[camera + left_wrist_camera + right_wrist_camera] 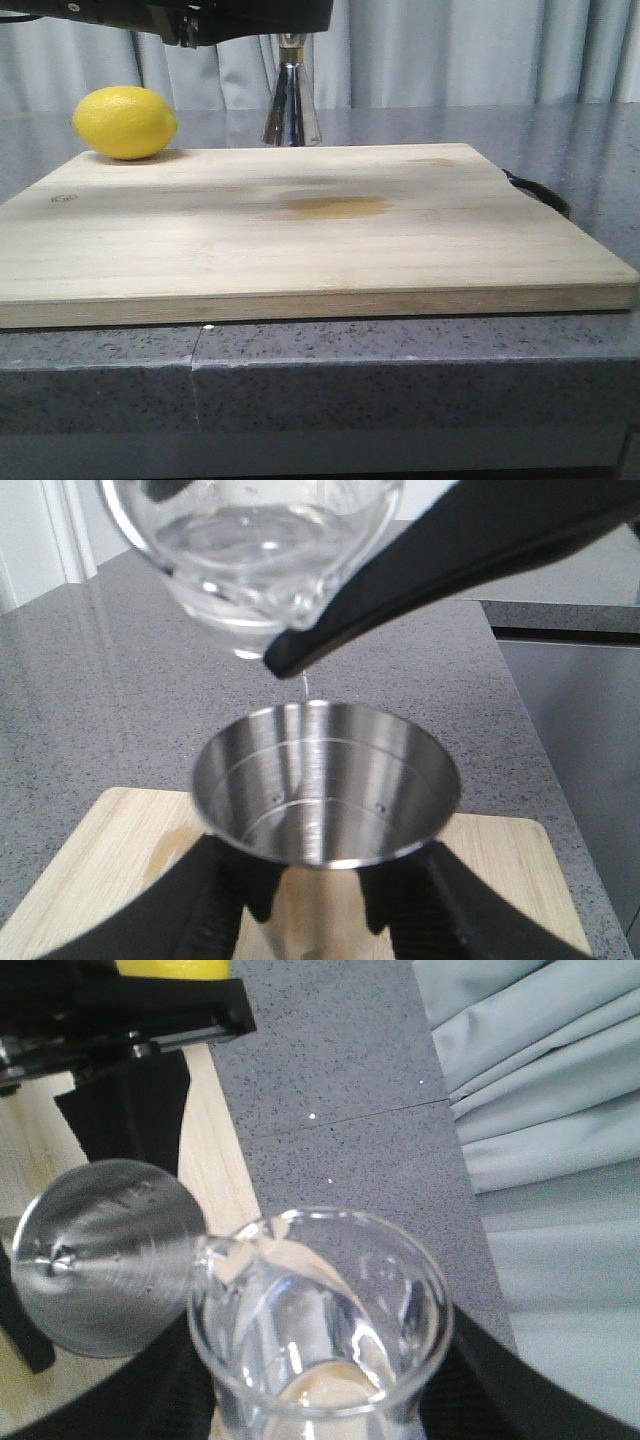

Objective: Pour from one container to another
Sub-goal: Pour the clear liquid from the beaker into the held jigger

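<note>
While the beaker [255,550] hangs tilted above the jigger [325,785], its pour lip sits just over the far side of the jigger's open mouth, and a thin thread of clear liquid appears to fall from the lip toward the steel cup — so the pour itself seems to be the step in hand. The right claw [320,1400] is clamped on the beaker, its dark fingers [480,550] wrapping the glass; the left claw [320,910] is closed on the jigger's body below the rim, holding it upright. From the front, only the jigger's lower flare shows, standing at the far edge of the cutting board [300,230], with a lemon [125,122] on the board well to the jigger's left.

Liquid still fills much of the beaker, and the jigger's bowl looks nearly dry, so the pour is judged to be early. The next move likely calls for a slow further tilt, keeping the lip inside the jigger's rim — the mouth is narrow, and any sideways drift would spill onto the board or the grey tabletop [340,1090].

Beyond the jigger the tabletop lies open toward the curtain [540,1110], giving the right arm room to draw back; the left arm's bulk crowds the space on the lemon side of the jigger.
</note>
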Available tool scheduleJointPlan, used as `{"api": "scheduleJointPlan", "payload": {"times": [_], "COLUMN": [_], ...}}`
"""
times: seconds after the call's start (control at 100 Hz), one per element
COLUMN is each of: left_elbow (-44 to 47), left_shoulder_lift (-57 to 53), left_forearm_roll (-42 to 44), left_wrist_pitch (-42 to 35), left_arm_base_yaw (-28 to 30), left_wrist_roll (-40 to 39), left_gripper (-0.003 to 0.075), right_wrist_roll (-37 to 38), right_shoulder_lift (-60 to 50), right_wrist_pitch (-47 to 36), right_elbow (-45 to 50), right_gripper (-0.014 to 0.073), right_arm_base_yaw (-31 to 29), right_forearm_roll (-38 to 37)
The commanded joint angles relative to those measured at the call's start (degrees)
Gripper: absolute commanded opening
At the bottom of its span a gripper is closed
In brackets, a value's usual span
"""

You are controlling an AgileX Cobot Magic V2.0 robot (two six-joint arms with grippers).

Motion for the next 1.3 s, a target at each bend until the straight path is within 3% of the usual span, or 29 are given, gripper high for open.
{"api": "scheduleJointPlan", "payload": {"times": [0.0,0.89,1.29], "left_elbow": [-1.79,-1.79,-1.79], "left_shoulder_lift": [-2.58,-2.58,-2.58], "left_forearm_roll": [-4.06,-4.06,-4.06], "left_wrist_pitch": [6.08,6.08,6.08], "left_arm_base_yaw": [-0.44,-0.44,-0.44], "left_wrist_roll": [-0.51,-0.51,-0.51], "left_gripper": [0.0250,0.0250,0.0250], "right_wrist_roll": [-1.95,-15.01,-17.56], "right_shoulder_lift": [-2.11,-2.11,-2.11], "right_wrist_pitch": [-3.24,-5.18,-6.39], "right_elbow": [-2.25,-2.25,-2.25], "right_gripper": [0.0327,0.0327,0.0326], "right_arm_base_yaw": [0.13,0.13,0.13], "right_forearm_roll": [-3.75,-5.64,-5.97]}}
